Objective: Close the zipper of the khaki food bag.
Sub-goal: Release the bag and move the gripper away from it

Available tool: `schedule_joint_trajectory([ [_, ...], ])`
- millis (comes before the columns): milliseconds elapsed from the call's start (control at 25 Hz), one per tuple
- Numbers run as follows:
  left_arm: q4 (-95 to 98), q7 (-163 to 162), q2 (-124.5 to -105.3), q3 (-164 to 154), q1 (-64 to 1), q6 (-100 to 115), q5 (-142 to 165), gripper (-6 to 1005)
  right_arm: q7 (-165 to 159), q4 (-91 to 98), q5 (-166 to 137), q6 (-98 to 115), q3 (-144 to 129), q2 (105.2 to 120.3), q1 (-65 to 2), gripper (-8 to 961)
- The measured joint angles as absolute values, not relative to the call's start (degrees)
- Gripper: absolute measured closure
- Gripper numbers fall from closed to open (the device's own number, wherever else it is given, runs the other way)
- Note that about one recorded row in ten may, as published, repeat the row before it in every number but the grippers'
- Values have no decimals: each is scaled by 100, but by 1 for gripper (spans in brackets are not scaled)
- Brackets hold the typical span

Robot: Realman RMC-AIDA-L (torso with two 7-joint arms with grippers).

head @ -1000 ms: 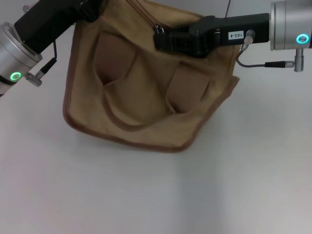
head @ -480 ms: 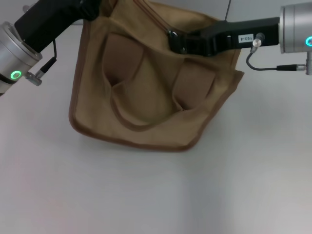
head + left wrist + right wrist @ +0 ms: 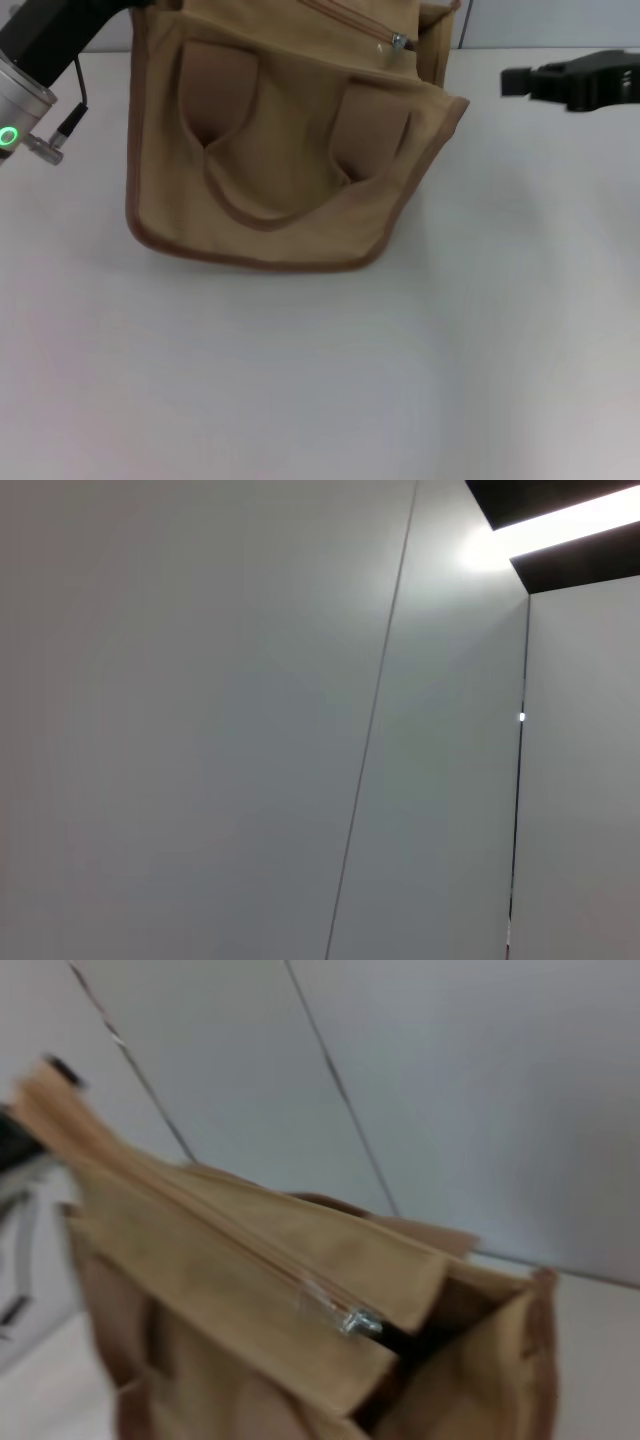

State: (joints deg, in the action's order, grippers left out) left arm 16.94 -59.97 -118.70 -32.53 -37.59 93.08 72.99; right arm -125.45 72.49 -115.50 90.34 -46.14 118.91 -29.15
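The left gripper (image 3: 120,5) is seen at the top left, by the bag's top corner. Whether its claw is apart or together cannot be told. The khaki food bag (image 3: 280,150) stands on the white table (image 3: 300,380), a little left of the middle. The zipper (image 3: 360,22) runs along its top, with the silver slider (image 3: 399,41) near the right end. The right gripper (image 3: 520,82) is held well apart from the bag, far right; its claw cannot be told either
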Motion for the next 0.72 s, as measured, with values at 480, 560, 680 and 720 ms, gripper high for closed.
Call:
schedule_joint_trajectory([
  [480, 1481, -5944, -11883, -3261, -3583, 8971, 7270, 955, -8474, 4060, -9180, 11025, -3982, 11433, -2400, 731],
  [560, 1479, -5936, -11870, -3287, -3502, 8835, 7274, 955, -7464, 3433, -9308, 11114, -4000, 11410, -2322, 676],
  [680, 1478, -5939, -11858, -3293, -3455, 8775, 7287, 955, -7024, 3233, -9463, 11082, -4018, 11432, -2276, 592],
  [720, 1480, -5942, -11853, -3295, -3433, 8753, 7293, 955, -6859, 3186, -9605, 11070, -4020, 11463, -2268, 564],
])
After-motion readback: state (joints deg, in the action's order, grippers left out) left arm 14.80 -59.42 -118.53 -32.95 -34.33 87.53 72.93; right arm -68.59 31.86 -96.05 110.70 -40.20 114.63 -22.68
